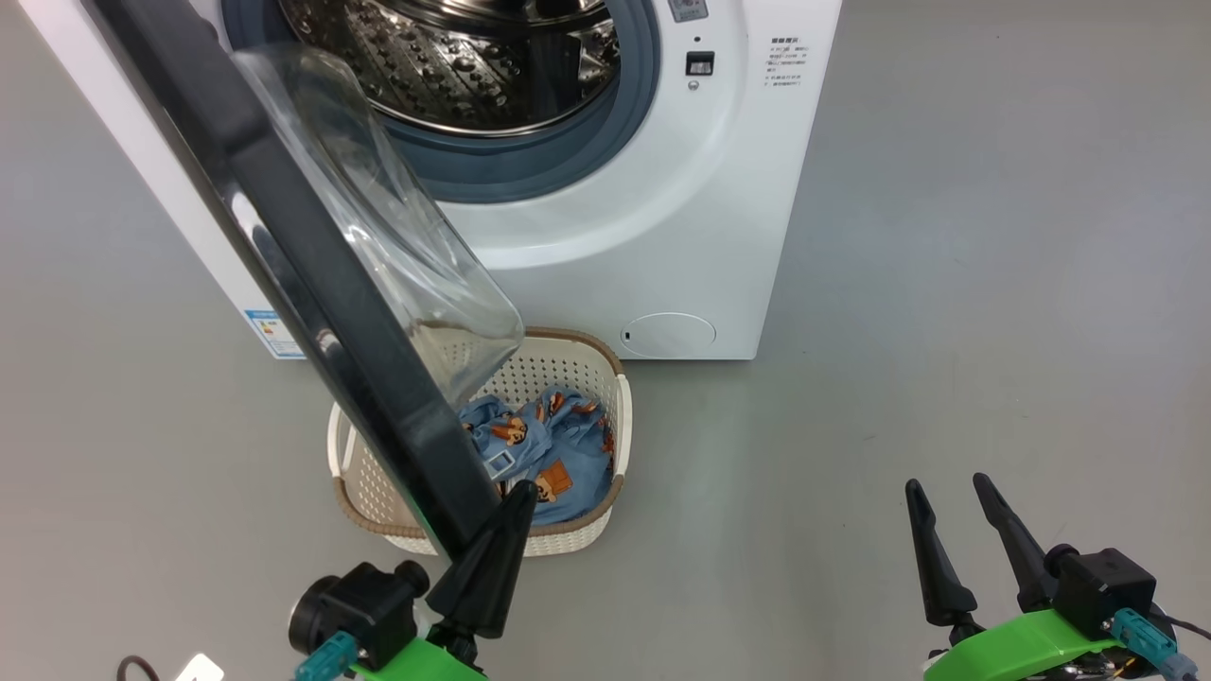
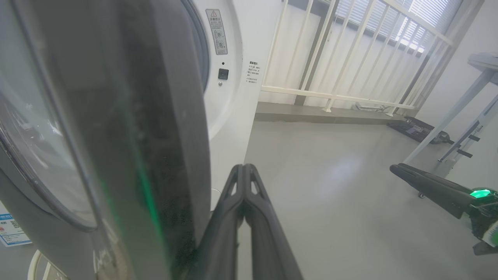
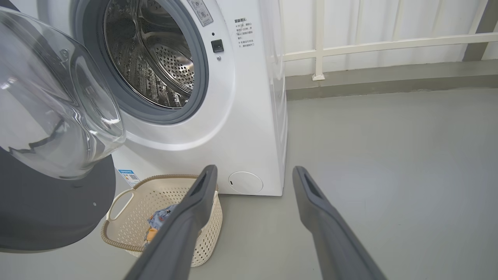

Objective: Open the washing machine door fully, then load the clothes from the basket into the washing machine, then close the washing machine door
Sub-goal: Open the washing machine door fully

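The washing machine point(image 1: 662, 236) stands at the top with its steel drum point(image 1: 473, 66) exposed. The washing machine door point(image 1: 312, 255) is swung out toward me, and its glass bowl point(image 1: 397, 227) hangs over the basket point(image 1: 620, 397). The clothes point(image 1: 558, 454), blue with orange figures, lie in the basket. My left gripper point(image 1: 520, 492) is shut and empty, its tip against the right side of the door's lower rim; in the left wrist view the shut gripper point(image 2: 244, 168) sits right beside the door point(image 2: 155, 136). My right gripper point(image 1: 946, 484) stands open and empty over bare floor at the right, and in the right wrist view this gripper point(image 3: 253, 171) points at the machine's front, right of the basket point(image 3: 167, 194).
Grey floor point(image 1: 993, 284) stretches to the right of the machine. A white railing point(image 2: 342, 58) runs along the wall behind it. Pale table legs point(image 2: 459, 116) stand at the far right. The door partly covers the basket's left half.
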{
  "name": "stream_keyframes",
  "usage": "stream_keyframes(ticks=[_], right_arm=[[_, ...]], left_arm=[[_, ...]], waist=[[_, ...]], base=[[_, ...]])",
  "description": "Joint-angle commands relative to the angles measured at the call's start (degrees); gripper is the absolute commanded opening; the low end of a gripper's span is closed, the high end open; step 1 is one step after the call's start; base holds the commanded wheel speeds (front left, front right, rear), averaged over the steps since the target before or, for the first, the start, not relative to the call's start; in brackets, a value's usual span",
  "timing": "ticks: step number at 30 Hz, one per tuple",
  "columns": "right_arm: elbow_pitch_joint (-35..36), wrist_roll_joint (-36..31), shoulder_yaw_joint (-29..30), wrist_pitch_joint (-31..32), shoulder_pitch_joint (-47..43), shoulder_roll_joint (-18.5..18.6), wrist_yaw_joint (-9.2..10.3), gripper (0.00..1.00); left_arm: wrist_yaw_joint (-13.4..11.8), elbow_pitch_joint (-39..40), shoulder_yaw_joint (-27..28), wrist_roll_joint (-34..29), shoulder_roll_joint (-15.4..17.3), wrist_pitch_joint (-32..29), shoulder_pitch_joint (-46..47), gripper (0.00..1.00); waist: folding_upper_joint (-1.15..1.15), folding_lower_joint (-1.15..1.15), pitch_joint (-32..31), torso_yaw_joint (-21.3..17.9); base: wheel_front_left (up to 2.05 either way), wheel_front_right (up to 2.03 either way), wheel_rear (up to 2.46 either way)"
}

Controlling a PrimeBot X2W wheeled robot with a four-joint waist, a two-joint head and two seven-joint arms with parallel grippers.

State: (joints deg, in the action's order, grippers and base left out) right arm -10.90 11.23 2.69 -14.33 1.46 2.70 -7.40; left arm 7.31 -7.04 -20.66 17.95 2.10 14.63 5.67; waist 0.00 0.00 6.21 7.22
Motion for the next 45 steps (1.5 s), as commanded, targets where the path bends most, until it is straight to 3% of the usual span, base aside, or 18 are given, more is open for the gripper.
stream_keyframes(ticks=[1,12,27,45], right_arm=[[1.19,0.45,-1.52,-0.67,1.18,0.18,-0.09,1.00],[0.80,0.76,-1.62,-0.67,1.45,0.18,-0.09,1.00],[0.87,1.00,-1.09,-0.67,1.37,0.18,-0.09,1.00],[1.13,0.75,-0.82,-0.67,1.15,0.18,-0.09,1.00]], left_arm=[[-0.99,1.71,3.43,-0.19,0.77,0.37,1.37,0.00],[-1.97,2.23,0.61,0.82,0.77,0.37,4.04,0.00],[-3.27,1.80,3.85,0.79,0.77,0.37,4.23,0.00],[-3.02,3.53,5.88,-0.55,0.77,0.37,-0.09,0.00]], waist=[[0.00,0.00,0.03,-0.01],[0.00,0.00,0.04,-0.75],[0.00,0.00,0.53,-0.38],[0.00,0.00,0.69,2.14]], base=[[0.00,0.00,0.00],[0.00,0.00,0.00],[0.00,0.00,0.00],[0.00,0.00,0.00]])
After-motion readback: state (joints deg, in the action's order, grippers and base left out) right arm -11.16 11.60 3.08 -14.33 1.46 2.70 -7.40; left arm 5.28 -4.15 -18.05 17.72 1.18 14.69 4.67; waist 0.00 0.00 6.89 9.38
